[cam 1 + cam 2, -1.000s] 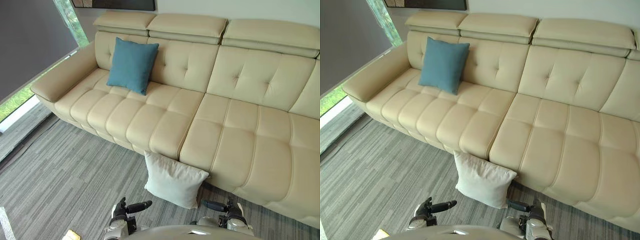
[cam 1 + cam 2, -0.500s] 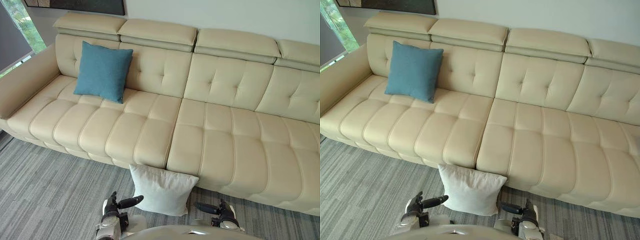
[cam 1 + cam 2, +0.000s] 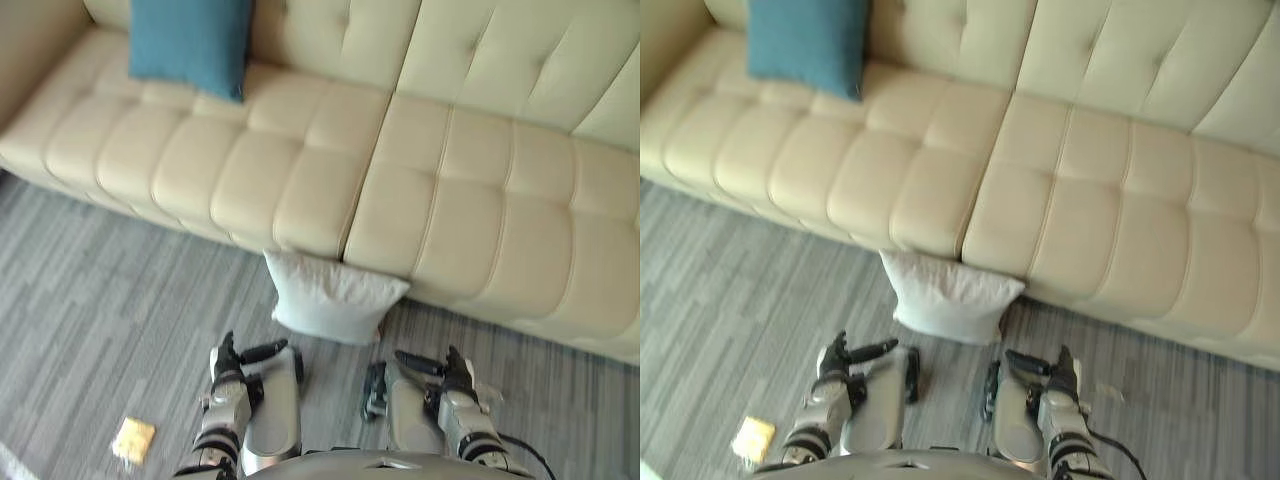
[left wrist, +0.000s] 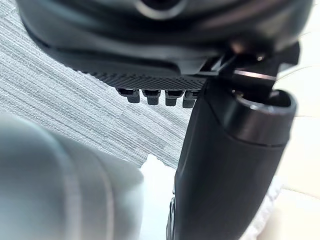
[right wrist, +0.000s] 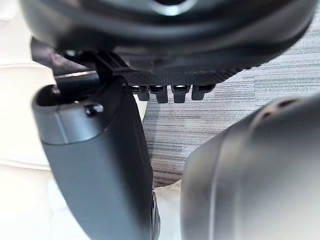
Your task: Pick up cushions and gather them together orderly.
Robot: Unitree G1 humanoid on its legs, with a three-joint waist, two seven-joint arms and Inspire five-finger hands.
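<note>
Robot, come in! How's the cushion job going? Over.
Left hand, right hand open, empty. White cushion on floor against sofa, blue cushion up on it. Nothing in the way.

No text, label, brand, number or sign is legible on anything.

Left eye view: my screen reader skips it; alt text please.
A white cushion stands on the floor against a beige sofa; a blue cushion sits on the seat. Left hand and right hand hover open nearby.
</note>
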